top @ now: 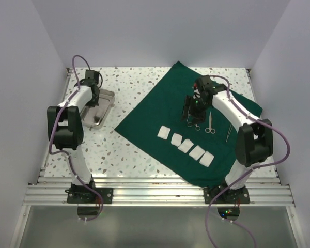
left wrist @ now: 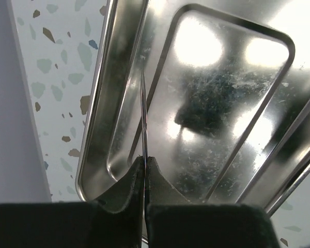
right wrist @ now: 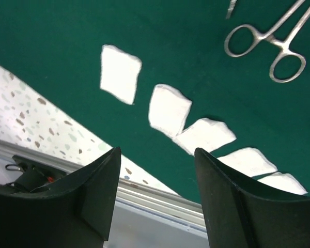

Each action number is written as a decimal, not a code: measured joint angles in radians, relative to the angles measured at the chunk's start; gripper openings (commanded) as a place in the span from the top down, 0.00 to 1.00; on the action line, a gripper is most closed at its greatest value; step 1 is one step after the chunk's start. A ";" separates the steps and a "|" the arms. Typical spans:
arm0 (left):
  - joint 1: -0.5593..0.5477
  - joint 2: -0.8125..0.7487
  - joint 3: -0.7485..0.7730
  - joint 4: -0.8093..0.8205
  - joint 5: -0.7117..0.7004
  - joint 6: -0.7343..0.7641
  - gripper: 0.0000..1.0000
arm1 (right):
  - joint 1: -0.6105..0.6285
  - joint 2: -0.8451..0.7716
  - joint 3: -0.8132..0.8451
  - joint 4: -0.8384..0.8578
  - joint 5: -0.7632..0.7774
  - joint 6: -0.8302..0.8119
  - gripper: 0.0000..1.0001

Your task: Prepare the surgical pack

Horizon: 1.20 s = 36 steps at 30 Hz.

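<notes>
White walls on three sides, and a speckled desk [top: 101, 150] below.

At the left hand [top: 95, 97]: was pressed shut on a thin metal instrument [left wrist: 143, 113], seen only edge-on from the wrist, so could not tell which kind. Hung directly over the metal tray [top: 107, 99], at the far left of the desk.

At the right hand [top: 191, 111]: stood partly open and held nothing. Hovered above the far half of the surgical pack [top: 155, 111], just beside the ring-handled instruments [top: 210, 127] laid on the cloth.

As for the surgical pack itself: lay spread flat as a wide sheet on the right half of the desk, turned cornerwise. Pointed one corner toward the tray, but stayed apart from it, with bare desk between. Carried a row of five white gauze squares [top: 186, 144], running from the middle of the cloth down toward the base of the right arm.

Judged the coming move as releasing the held instrument into the tray. From the left hand, the sheet lay to the right and a little nearer to the bases. Counted the right hand as much the nearer one, directly above the cloth, yet empty.
</notes>
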 measured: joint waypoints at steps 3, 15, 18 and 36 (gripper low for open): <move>0.016 0.014 0.022 -0.002 0.064 -0.001 1.00 | -0.022 0.036 0.025 -0.009 0.032 0.001 0.36; 0.014 0.057 0.014 -0.040 0.165 -0.038 0.76 | -0.066 0.242 0.176 0.012 0.266 0.003 0.60; 0.014 0.057 0.013 -0.044 0.173 -0.061 0.65 | -0.066 0.309 0.223 0.022 0.281 0.011 0.66; 0.034 -0.086 -0.021 -0.050 0.246 -0.182 0.48 | -0.046 0.460 0.323 0.051 0.284 0.031 0.67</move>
